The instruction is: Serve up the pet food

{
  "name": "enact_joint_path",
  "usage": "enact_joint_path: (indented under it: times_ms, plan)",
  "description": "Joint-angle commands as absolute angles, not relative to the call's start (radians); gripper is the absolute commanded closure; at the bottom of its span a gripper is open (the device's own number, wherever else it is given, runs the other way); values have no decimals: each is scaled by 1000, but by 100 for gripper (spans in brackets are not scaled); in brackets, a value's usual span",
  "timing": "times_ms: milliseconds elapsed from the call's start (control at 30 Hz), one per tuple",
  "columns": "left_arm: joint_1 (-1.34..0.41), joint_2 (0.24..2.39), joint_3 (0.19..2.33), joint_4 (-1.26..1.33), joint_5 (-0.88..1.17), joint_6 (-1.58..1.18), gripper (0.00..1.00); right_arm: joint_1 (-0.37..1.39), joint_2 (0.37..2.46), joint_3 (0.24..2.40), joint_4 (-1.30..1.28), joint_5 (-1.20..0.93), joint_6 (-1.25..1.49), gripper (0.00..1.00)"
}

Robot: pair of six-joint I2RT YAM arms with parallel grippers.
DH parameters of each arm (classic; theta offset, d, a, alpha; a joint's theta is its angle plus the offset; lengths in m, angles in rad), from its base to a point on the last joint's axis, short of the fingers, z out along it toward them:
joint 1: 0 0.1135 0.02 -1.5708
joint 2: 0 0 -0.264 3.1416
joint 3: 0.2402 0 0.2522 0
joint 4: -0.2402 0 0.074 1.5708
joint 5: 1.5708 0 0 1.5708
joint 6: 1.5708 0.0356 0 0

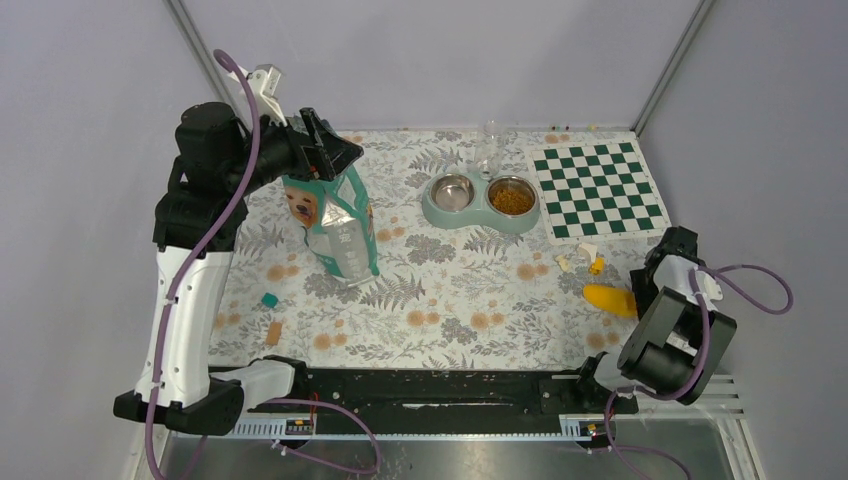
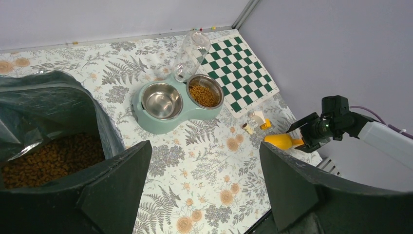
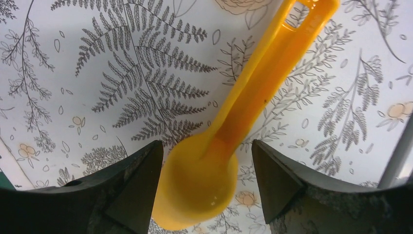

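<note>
Pet food (image 2: 48, 158) shows as brown kibble inside the open teal bag (image 1: 335, 225), which stands upright at the left. More kibble (image 1: 512, 199) fills the right bowl of the green double feeder (image 1: 480, 220); its left bowl (image 1: 452, 192) is bare steel. My left gripper (image 1: 335, 150) hovers at the bag's mouth, open (image 2: 204, 146), the bag beside its left finger and nothing between the fingers. The yellow scoop (image 1: 608, 298) lies on the cloth at the right. My right gripper (image 3: 205, 144) straddles the scoop's bowl (image 3: 199, 180), jaws open with a gap on the right side.
A green-and-white chequered mat (image 1: 598, 187) lies at the back right. A clear bottle (image 1: 488, 150) stands on the feeder. Small white and orange pieces (image 1: 590, 258) sit near the scoop. A teal cube (image 1: 269, 299) and a brown block (image 1: 273, 332) lie at the front left.
</note>
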State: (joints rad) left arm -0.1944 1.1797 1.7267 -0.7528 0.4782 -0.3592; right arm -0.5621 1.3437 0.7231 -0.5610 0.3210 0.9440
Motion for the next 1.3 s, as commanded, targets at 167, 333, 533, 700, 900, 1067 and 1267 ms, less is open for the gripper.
enact_joint_path:
  times_ms: [167, 333, 533, 700, 900, 1067, 1267]
  plan:
    - [-196, 1198, 1750, -701, 482, -362, 17, -568, 1411, 696, -456, 345, 982, 37]
    - [-196, 1200, 1749, -701, 485, -365, 17, -568, 1431, 702, -455, 353, 993, 56]
    - [-203, 1200, 1745, -700, 487, -370, 17, -568, 1405, 700, -473, 341, 993, 88]
    - [-231, 1199, 1719, -695, 502, -373, 17, -568, 1286, 698, -508, 281, 977, 93]
    - [-311, 1227, 1717, -682, 503, -401, 17, -558, 1035, 699, -549, 83, 976, 96]
    - [-386, 1245, 1663, -602, 518, -450, 17, -485, 937, 798, -638, -59, 1006, 97]
    - [-491, 1297, 1556, -441, 566, -566, 18, -285, 916, 865, -579, -108, 1124, 98]
